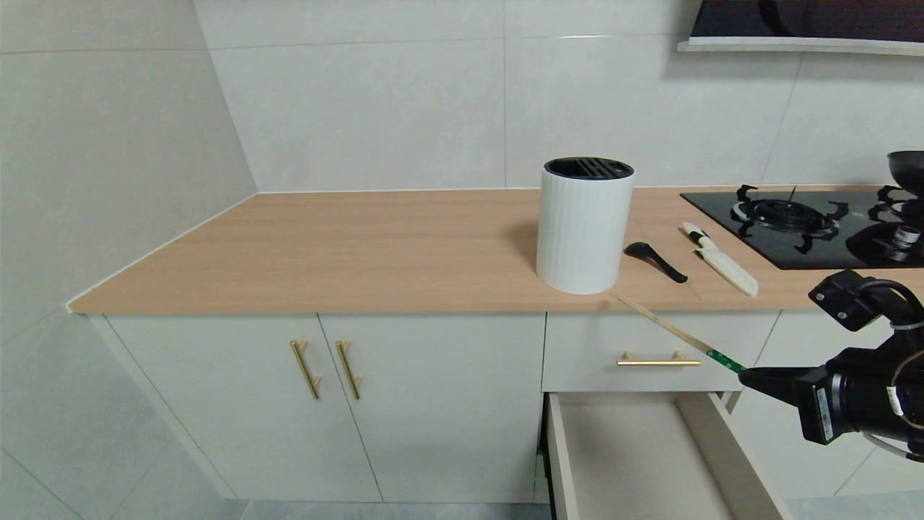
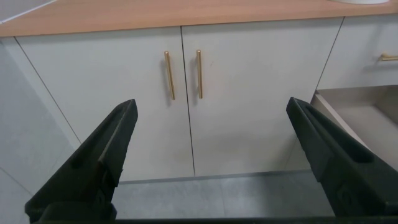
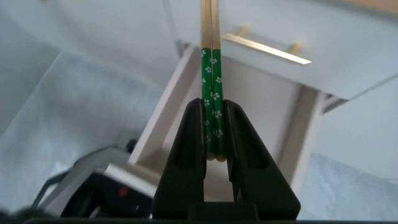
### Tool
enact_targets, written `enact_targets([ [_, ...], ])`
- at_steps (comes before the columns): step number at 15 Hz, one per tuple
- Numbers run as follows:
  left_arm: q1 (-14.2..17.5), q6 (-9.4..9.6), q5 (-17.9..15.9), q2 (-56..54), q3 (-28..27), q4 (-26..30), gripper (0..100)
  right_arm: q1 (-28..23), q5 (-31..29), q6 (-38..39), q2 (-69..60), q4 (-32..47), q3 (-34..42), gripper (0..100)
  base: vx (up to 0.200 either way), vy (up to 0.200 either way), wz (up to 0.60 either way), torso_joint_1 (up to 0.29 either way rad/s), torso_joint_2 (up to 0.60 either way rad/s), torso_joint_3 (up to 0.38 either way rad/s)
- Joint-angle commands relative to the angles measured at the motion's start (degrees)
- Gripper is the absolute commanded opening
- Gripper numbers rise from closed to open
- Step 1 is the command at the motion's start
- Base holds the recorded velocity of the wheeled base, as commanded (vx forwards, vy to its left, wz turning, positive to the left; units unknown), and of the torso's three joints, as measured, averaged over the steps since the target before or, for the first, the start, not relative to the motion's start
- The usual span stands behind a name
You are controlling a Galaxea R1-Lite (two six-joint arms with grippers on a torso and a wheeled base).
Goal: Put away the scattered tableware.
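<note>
My right gripper [image 1: 751, 375] is shut on a pair of wooden chopsticks [image 1: 671, 331] with green patterned ends, held in front of the cabinet above the open drawer [image 1: 635, 455]. In the right wrist view the chopsticks [image 3: 209, 68] stick out straight from between the closed fingers [image 3: 186, 146], over the open drawer [image 3: 249, 118]. On the wooden counter [image 1: 361, 245] lie a black spoon [image 1: 654, 260] and a white-bladed knife [image 1: 719, 258], beside a white ribbed utensil holder [image 1: 585, 224]. My left gripper [image 2: 211, 168] is open, low in front of the cabinet doors [image 2: 186, 93].
A black gas hob [image 1: 808, 224] sits at the counter's right end with a dark pot [image 1: 907, 170] on it. A closed drawer with a gold handle [image 1: 658, 361] is just above the open one. Tiled walls stand behind and to the left.
</note>
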Motion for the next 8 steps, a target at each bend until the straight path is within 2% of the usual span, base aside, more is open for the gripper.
enact_targets([
  [1, 0.00, -0.01, 0.00, 0.02, 0.01, -0.03, 100, 1.18, 0.04, -0.01, -0.04, -0.04, 0.36, 0, 0.000, 0.000, 0.00, 0.000, 0.00, 0.000],
  [6, 0.00, -0.01, 0.00, 0.02, 0.01, -0.03, 100, 2.06, 0.04, -0.01, 0.22, -0.13, 0.89, 0, 0.000, 0.000, 0.00, 0.000, 0.00, 0.000],
  [8, 0.00, -0.01, 0.00, 0.02, 0.01, 0.06, 100, 2.15, -0.05, -0.10, 0.66, -0.13, 1.07, 0, 0.000, 0.000, 0.00, -0.097, 0.24, 0.144],
])
